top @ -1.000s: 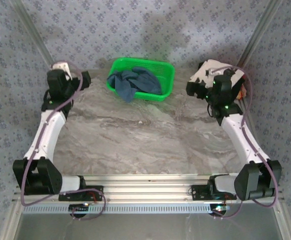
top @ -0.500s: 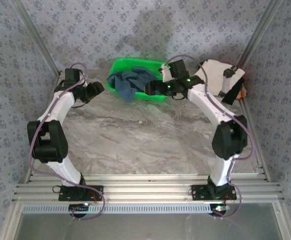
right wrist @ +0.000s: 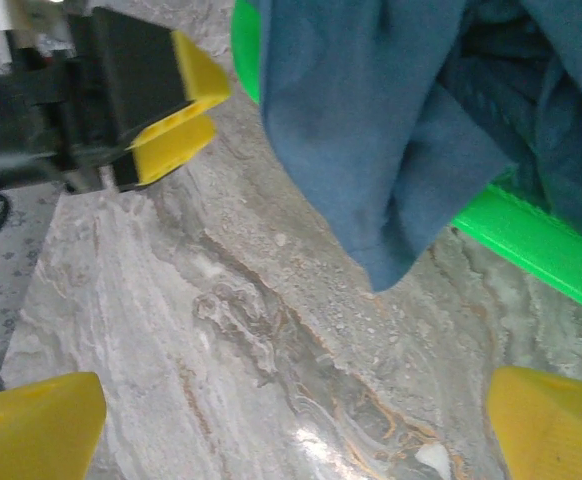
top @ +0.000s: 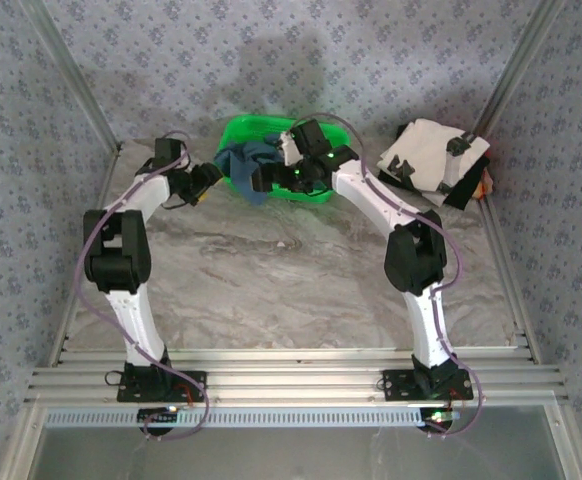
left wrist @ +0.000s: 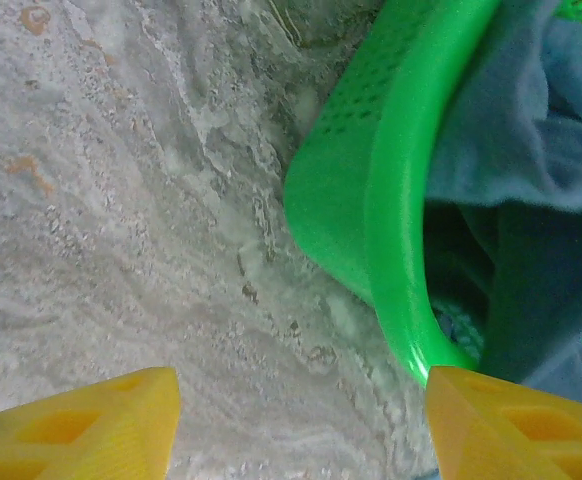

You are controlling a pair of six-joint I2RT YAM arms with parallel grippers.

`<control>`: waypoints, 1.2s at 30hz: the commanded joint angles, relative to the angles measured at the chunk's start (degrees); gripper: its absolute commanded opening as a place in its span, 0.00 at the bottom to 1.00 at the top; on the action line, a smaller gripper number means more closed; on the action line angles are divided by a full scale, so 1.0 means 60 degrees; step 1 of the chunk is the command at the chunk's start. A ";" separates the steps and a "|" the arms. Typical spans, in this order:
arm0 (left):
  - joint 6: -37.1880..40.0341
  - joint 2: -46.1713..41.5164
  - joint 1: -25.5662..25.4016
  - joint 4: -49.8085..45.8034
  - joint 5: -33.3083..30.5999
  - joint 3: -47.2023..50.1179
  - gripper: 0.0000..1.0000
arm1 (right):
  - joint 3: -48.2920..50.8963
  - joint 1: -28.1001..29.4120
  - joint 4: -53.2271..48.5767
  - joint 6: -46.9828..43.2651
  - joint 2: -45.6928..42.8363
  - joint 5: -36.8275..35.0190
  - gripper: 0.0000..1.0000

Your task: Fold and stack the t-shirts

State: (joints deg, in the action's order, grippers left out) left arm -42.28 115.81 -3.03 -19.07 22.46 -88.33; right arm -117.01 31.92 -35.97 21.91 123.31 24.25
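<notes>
While I watch the top view, both arms stand folded up from their bases at the bottom of the frame and lean inward toward the upper middle, where the green plastic mesh basket (top: 271, 128) sits on the grey marbled table (top: 271, 290). The left arm has its dark elbow at mid-left and its white forearm slanting up and right, which puts the left gripper (top: 208, 178) just beside the basket's left corner. Its wrist camera shows its yellow fingers (left wrist: 81, 425) spread apart in the lower corners, with bare table between them and the green rim running down close to the right-hand one; the jaws are open and hold nothing. The right arm has its elbow at mid-right and its long white link angles up and left across the basket's front edge, with the right gripper (top: 263, 180) pointing left. Its fingers (right wrist: 36, 430) are spread wide over the table, closed on nothing. The plain dusty-blue cloth t-shirt (top: 256, 165) lies crumpled in the basket, one flap hanging over the rim onto the table between the two grippers. The folded t-shirt stack, white with black patches (top: 431, 160), rests at upper right.
</notes>
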 commanded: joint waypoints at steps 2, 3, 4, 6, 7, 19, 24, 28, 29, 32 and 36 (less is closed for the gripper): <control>-0.0610 0.0501 -0.0116 0.0600 -0.0227 -0.0782 0.66 | -0.0325 0.0212 -0.0565 0.0113 -0.0151 0.0166 1.00; -0.0651 0.0617 -0.0161 0.0660 -0.0215 -0.0869 0.66 | -0.0254 0.0256 -0.0615 0.0078 -0.0176 0.0162 1.00; -0.0660 0.0723 -0.0198 0.0705 -0.0216 -0.0926 0.66 | -0.0192 0.0259 -0.0640 0.0058 -0.0175 0.0163 1.00; -0.0754 0.0906 -0.0245 0.0738 -0.0235 -0.1009 0.66 | -0.0099 0.0247 -0.0707 0.0070 -0.0148 0.0162 1.00; -0.0821 0.1004 -0.0260 0.0822 -0.0168 -0.1021 0.66 | -0.0084 0.0234 -0.0706 0.0064 -0.0133 0.0162 1.00; -0.0381 0.0842 -0.0500 -0.0151 -0.0170 -0.1145 0.24 | -0.2008 0.0030 -0.1301 -0.0052 0.1364 -0.0854 1.00; 0.0092 -0.0367 -0.0782 -0.0628 -0.0484 0.0017 0.14 | -0.2898 0.0049 -0.1964 -0.0719 0.2228 -0.1576 1.00; 0.0094 -0.1558 -0.0785 -0.0517 -0.0738 0.1507 0.10 | -0.3550 -0.0018 -0.2450 -0.0957 0.2748 -0.2056 1.00; 0.0029 -0.1793 -0.0785 -0.0568 -0.0742 0.1755 0.09 | -0.3551 -0.0057 -0.2400 -0.0960 0.2805 -0.2077 1.00; -0.0229 -0.2419 -0.0854 -0.0586 -0.0677 0.2322 0.09 | -0.3562 -0.0053 -0.2570 -0.0964 0.3030 -0.2123 1.00; -0.0709 -0.3310 -0.0872 -0.0396 -0.0716 0.3164 0.08 | -0.3490 0.0100 -0.3136 -0.0930 0.3420 -0.1969 1.00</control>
State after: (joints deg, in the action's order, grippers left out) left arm -46.15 100.33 -8.05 -21.17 19.90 -71.42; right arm -136.38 32.01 -49.89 17.28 141.69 13.15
